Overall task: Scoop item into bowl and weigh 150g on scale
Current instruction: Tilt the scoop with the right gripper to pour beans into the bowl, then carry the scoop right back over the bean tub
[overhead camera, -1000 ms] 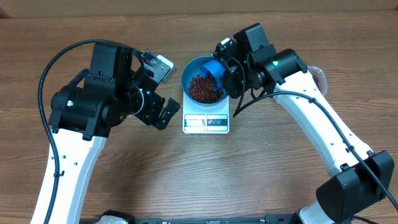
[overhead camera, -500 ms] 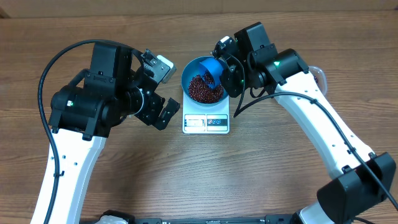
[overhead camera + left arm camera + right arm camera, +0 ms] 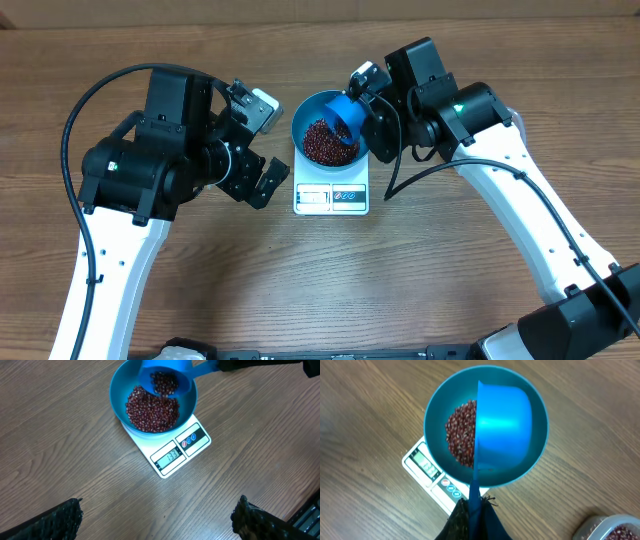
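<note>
Wood-grain table [image 3: 300, 280] fills every view, and your scale [image 3: 332, 197] sits flat near its middle, display and blue-marked buttons along the front edge. The bowl [image 3: 303, 118] stands upright on the back part of the scale, covering most of the platform and leaving the display strip clear. From the left wrist camera the display [image 3: 167, 455] shows what looks like 133, though the digits are small.

The beans [image 3: 325, 145] lie as a loose dark red-brown heap in the bottom of the bowl; they do not reach its rim.

Your right gripper [image 3: 368, 100] is clamped tight on the handle of the scoop [image 3: 345, 110], and its dark fingers [image 3: 475, 520] show pinched around that handle at the bottom of the right wrist view. The scoop hangs over the right half of the bowl, tipped steeply onto its side with its mouth turned toward the heap. Seen from the left wrist, a clump of beans sits in the scoop [image 3: 186, 391], right at the lip above the pile.

Your left gripper [image 3: 265, 145] hovers just left of the scale with its jaws spread fully wide and nothing between them; it touches neither bowl nor scale.

At the lower right corner of the right wrist view, a clear tub [image 3: 592, 527] holds more beans.
</note>
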